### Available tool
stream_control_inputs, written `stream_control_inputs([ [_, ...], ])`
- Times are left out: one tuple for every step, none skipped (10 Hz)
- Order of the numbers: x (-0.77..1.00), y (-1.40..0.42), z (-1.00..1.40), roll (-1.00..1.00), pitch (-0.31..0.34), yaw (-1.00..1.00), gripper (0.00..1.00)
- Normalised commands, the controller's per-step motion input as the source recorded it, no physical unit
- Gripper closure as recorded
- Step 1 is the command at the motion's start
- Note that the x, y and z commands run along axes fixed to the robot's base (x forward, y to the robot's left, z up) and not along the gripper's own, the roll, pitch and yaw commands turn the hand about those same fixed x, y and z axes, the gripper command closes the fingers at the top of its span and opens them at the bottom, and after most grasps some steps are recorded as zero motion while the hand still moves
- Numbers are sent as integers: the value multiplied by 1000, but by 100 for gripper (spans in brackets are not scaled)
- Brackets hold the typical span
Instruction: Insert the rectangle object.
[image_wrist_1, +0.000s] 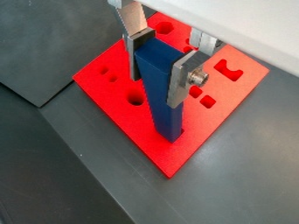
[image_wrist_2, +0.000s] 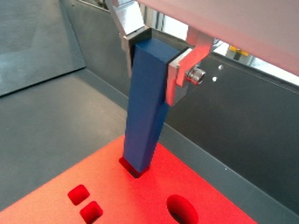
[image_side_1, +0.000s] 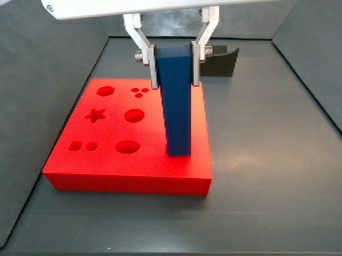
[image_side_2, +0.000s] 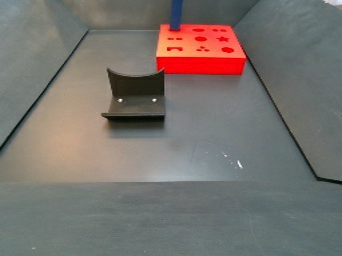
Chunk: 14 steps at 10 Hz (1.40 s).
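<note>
My gripper (image_wrist_1: 158, 61) is shut on the top end of the blue rectangle object (image_wrist_1: 163, 101) and holds it upright, with a silver finger on each side. It shows the same way in both wrist views (image_wrist_2: 158, 54). The bar's (image_wrist_2: 146, 114) lower end meets the red board (image_wrist_2: 128, 197) at a rectangular slot near the board's edge; how deep it sits cannot be told. In a side view the gripper (image_side_1: 171, 50) holds the bar (image_side_1: 178, 100) over the right part of the board (image_side_1: 120, 178). In a side view the bar (image_side_2: 175, 15) stands at the far board (image_side_2: 201, 65).
The red board (image_wrist_1: 205, 127) has several other cut-outs: round holes, small squares, a star. The dark fixture (image_side_2: 134, 95) stands on the grey floor apart from the board, and shows behind the gripper (image_side_1: 221, 60). Grey walls enclose the floor.
</note>
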Motion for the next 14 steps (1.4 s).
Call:
stream_control_inputs([
  [14,49,-14,20,9,34,100],
  [14,69,0,0,17,0,100],
  [0,114,0,0,0,0,100],
  [11,40,0,0,16,0,100],
  [0,0,0,53,1,3,100],
  [66,63,-149,93,9,229,100],
  [0,31,-223,91,0,266,100],
  [0,9,-240,87,0,246,100],
  [0,3,-266,130,0,334,100],
  [0,0,-480,263,0,309,100],
  [146,-103,-777,203,64,211,100],
  [206,-154,-949,107,84,120,100],
  [237,-120,-966,91,91,51,100],
  [269,-129,-980,24,124,0,100],
])
